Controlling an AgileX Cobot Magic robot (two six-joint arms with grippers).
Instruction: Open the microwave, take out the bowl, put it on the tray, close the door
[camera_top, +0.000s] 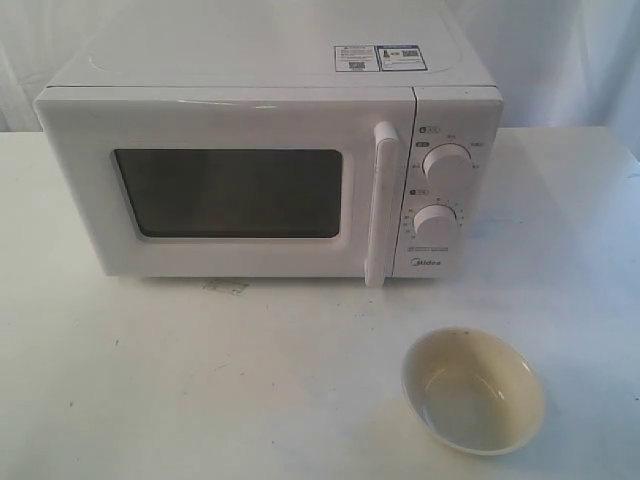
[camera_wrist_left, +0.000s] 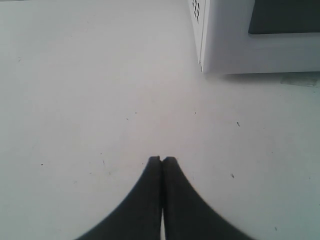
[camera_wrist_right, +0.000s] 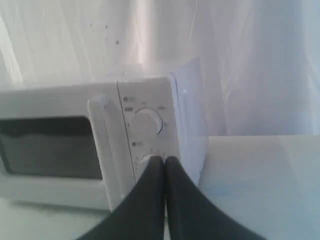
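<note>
Hidden behind the dark rectangular window (camera_top: 228, 192) of the white boxy microwave (camera_top: 270, 70): its inside. Too small to read: top stickers (camera_top: 380, 57), dial markings (camera_top: 441, 204). Half-hidden behind the black right gripper (camera_wrist_right: 163, 159): lower round white knob (camera_wrist_right: 142, 162).

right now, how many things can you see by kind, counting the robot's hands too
microwave: 1
bowl: 1
hands: 2, the left hand and the right hand, both shut
total: 4

All three views, seemingly, toward microwave (camera_top: 270, 125)
</note>
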